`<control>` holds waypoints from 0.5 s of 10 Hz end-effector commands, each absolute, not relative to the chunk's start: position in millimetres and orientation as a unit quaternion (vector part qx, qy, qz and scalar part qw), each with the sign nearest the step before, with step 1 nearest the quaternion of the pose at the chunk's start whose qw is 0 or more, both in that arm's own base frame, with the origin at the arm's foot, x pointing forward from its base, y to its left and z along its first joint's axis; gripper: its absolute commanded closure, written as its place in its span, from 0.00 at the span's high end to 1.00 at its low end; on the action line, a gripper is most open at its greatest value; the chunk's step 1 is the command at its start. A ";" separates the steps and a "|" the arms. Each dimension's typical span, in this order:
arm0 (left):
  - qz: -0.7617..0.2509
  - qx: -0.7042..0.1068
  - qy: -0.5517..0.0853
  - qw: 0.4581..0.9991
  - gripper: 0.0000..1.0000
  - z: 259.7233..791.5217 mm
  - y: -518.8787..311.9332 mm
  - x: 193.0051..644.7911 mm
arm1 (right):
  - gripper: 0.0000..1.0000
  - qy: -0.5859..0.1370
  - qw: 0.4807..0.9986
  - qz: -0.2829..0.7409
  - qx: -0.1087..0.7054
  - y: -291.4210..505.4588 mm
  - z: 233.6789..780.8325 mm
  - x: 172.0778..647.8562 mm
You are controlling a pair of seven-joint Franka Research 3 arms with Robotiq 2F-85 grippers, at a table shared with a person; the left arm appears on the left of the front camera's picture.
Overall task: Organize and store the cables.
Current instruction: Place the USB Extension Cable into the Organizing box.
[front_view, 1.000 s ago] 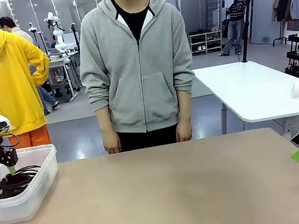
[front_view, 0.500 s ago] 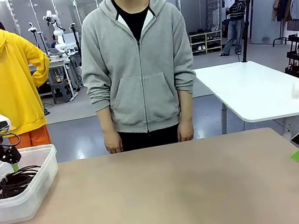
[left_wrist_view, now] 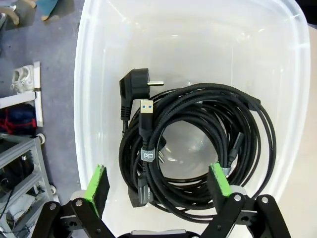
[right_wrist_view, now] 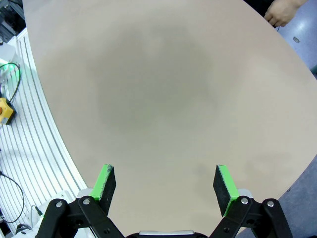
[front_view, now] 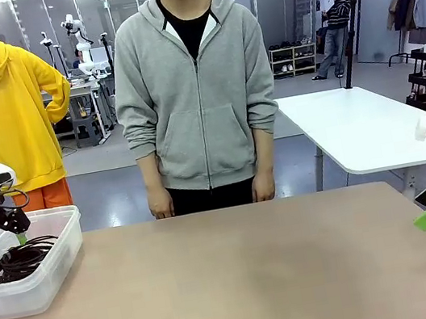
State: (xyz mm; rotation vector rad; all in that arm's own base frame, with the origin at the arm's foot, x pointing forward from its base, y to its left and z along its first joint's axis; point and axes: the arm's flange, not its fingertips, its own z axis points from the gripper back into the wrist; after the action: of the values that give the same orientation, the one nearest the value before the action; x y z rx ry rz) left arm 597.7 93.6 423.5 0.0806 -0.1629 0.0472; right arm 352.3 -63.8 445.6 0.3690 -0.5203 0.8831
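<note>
The left gripper (left_wrist_view: pixel 158 181) stands above the bin (front_view: pixel 58 259) at the table's (front_view: pixel 242 285) left end, its fingers now spread wide and empty where a second ago they were narrower and lower in the bin, so the cables (left_wrist_view: pixel 198 148) have just been let go. These lie as black coils on the bin floor, plug ends toward the far wall, with none seen on the tabletop, which suggests storage is near complete. The right gripper (right_wrist_view: pixel 161 186) hangs wide open and empty over the table's right edge, and the person (front_view: pixel 195 89) stands at the far side, hands down.
</note>
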 end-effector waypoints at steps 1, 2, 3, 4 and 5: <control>0.016 0.035 -0.080 0.996 1.00 423.4 94.4 597.6 | 1.00 -0.249 0.859 0.411 0.176 -61.7 446.6 353.6; 0.016 0.035 -0.080 0.996 1.00 423.4 94.4 597.6 | 1.00 -0.249 0.859 0.411 0.176 -61.7 446.6 353.6; 0.016 0.035 -0.080 0.996 1.00 423.4 94.4 597.6 | 1.00 -0.249 0.859 0.411 0.176 -61.7 446.6 353.6; 0.016 0.035 -0.080 0.996 1.00 423.4 94.4 597.6 | 1.00 -0.249 0.859 0.411 0.176 -61.7 446.6 353.6; 0.016 0.035 -0.080 0.996 1.00 423.4 94.4 597.6 | 1.00 -0.249 0.859 0.411 0.176 -61.7 446.6 353.6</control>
State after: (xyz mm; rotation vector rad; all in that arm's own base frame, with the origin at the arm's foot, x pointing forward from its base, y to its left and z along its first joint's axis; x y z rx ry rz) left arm 597.7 93.6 423.5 0.0806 -0.1629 0.0471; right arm 352.3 -63.8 445.6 0.3690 -0.5203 0.8831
